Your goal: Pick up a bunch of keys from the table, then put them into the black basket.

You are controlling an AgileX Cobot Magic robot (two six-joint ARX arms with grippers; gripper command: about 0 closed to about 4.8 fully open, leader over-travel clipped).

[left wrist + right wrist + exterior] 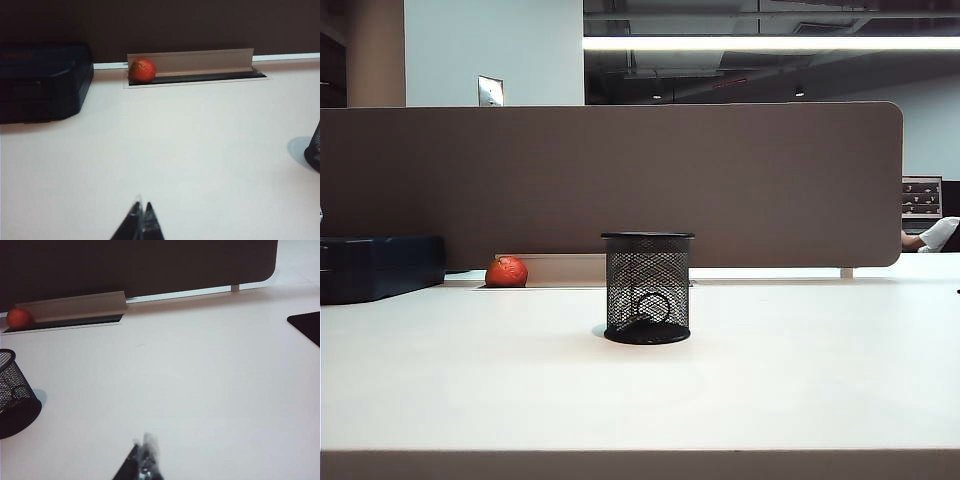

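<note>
From the exterior view, we see the black basket (648, 287) upright mid-table (800, 390), the bunch of keys (650, 306) showing through its mesh at the bottom; an orange ball (507, 271) sits at ten o'clock from it, beside a dark case (378, 267). No arm appears. In the left wrist view, our left claw (141, 220) hangs clenched and empty over bare table. In the right wrist view, our right claw (146, 460) is likewise clenched, empty. We judge the drop done; both arms should simply stay clear of the basket.

Left claw (142, 216) and right claw (144, 460) hang with fingertips pressed together.
</note>
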